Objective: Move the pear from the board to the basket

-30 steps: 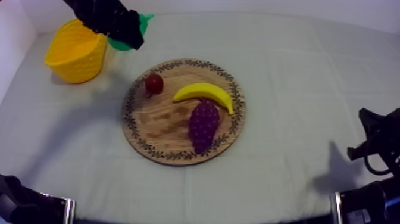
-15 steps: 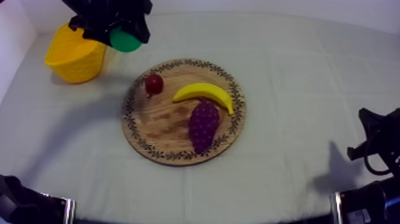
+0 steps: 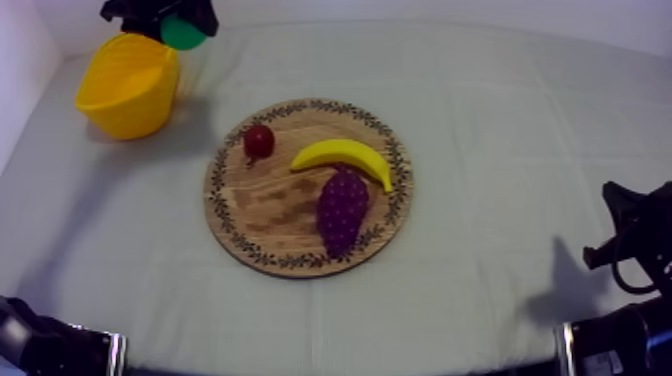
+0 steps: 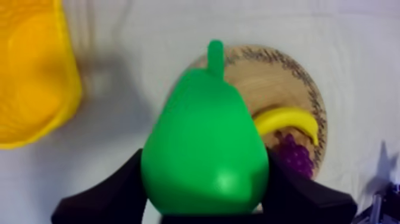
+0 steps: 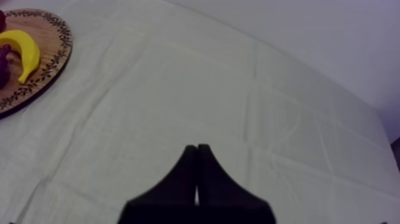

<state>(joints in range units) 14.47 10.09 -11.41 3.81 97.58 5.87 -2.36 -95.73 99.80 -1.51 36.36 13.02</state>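
The pear (image 4: 205, 158) is held clear of the table by the left gripper (image 3: 172, 22), whose two fingers are closed against its wide lower half. Within the last second it has been carried only a little further away from the board (image 3: 230, 215) towards the far left (the banana (image 3: 345, 157) and grapes (image 3: 342, 208) remain on the board). It is now positioned by the far right rim of the basket (image 3: 125, 90), judged not yet over the opening. A further leftward shift is required before release. The right gripper (image 5: 197, 173) is closed on nothing.
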